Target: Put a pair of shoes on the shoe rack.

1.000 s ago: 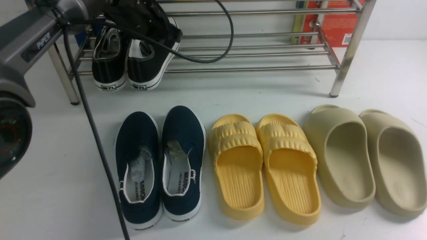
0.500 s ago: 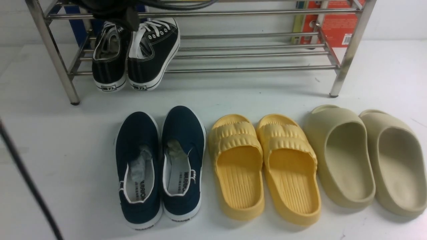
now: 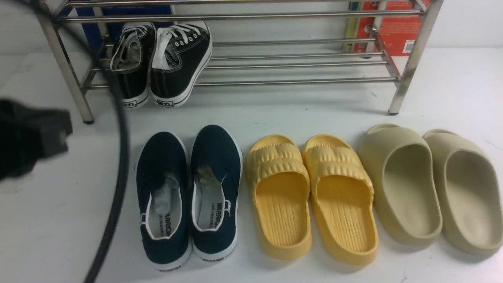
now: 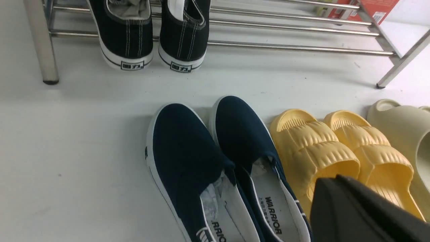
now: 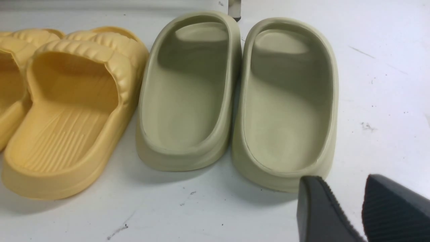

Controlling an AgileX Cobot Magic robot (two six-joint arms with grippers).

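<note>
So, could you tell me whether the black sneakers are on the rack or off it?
On: the black sneakers rest on the shoe rack's lowest tubes, heels overhanging its front.

Black white-laced sneakers, navy slip-ons, ribbed yellow slides, beige slides

pair of shoes: black canvas low-tops, white laces and soles | side by side, touching, heels toward camera | left end of lowest tier | shoe rack: shiny steel tubes, angled legs, standing on white surface
</note>
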